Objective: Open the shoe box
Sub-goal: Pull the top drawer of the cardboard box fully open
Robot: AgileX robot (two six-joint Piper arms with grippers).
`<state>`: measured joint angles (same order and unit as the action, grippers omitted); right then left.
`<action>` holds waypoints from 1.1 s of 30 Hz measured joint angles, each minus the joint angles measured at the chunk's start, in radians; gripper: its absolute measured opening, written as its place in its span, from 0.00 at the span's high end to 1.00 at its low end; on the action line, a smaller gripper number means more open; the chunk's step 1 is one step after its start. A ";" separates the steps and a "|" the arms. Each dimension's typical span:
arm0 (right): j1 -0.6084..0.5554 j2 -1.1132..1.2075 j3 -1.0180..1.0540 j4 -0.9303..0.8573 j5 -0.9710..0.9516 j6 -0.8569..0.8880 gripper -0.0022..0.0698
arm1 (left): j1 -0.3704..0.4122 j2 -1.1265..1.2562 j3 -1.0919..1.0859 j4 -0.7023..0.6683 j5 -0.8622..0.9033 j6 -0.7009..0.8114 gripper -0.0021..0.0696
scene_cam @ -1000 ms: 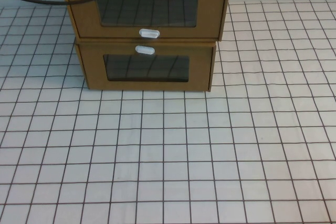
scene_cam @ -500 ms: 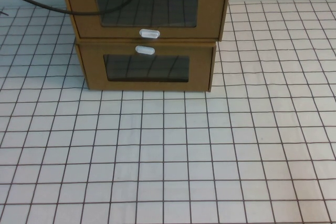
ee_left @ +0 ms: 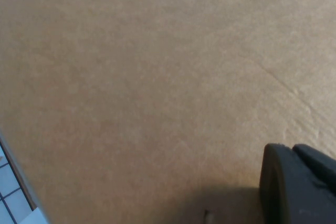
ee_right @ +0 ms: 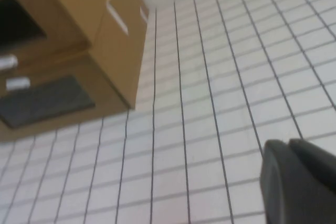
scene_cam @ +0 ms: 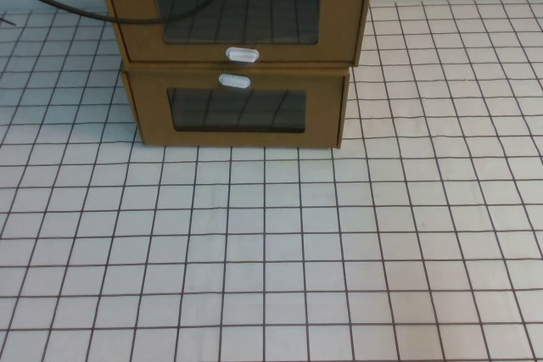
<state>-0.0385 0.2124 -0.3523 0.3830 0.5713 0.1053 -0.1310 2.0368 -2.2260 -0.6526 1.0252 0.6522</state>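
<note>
Close over shoe box (ee_left: 147,77), seemingly, left gripper (ee_left: 298,187); right gripper (ee_right: 299,182) above table (ee_right: 210,124).

I face two brown cardboard shoe boxes stacked at the tabletop's far edge, left of its middle. The upper shoe box (scene_cam: 339,27) and the lower shoe box (scene_cam: 324,109) each have a dark window and a white handle, and both fronts are shut.

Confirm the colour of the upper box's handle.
White handle, clearest in the high view. The left gripper faces shoe box cardboard; the right gripper is above the table.
</note>
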 joint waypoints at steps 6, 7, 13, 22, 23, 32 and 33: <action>0.000 0.311 -0.234 0.011 0.242 -0.204 0.99 | 0.000 0.000 0.000 0.000 0.000 0.000 0.97; 0.000 0.364 -0.264 0.024 0.260 -0.245 0.99 | 0.000 0.000 0.000 0.000 0.000 0.000 0.97; 0.040 0.627 -0.405 0.122 0.279 -0.394 0.99 | 0.000 0.000 0.000 0.000 0.000 -0.002 0.97; 0.421 0.936 -0.615 -0.059 0.193 -0.247 0.99 | 0.000 0.000 0.000 0.000 0.000 -0.004 0.97; 0.480 0.966 -0.638 -0.105 0.190 -0.211 0.99 | 0.000 0.000 0.000 0.000 0.000 -0.004 0.97; 0.928 1.290 -0.861 -0.767 0.191 0.140 0.99 | 0.000 0.000 0.000 0.000 0.000 -0.004 0.97; 0.963 1.320 -0.877 -0.860 0.191 0.171 0.99 | 0.000 0.000 0.000 0.000 0.000 -0.004 0.97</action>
<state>0.9249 1.5327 -1.2291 -0.4772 0.7627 0.2767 -0.1310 2.0368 -2.2260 -0.6526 1.0252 0.6483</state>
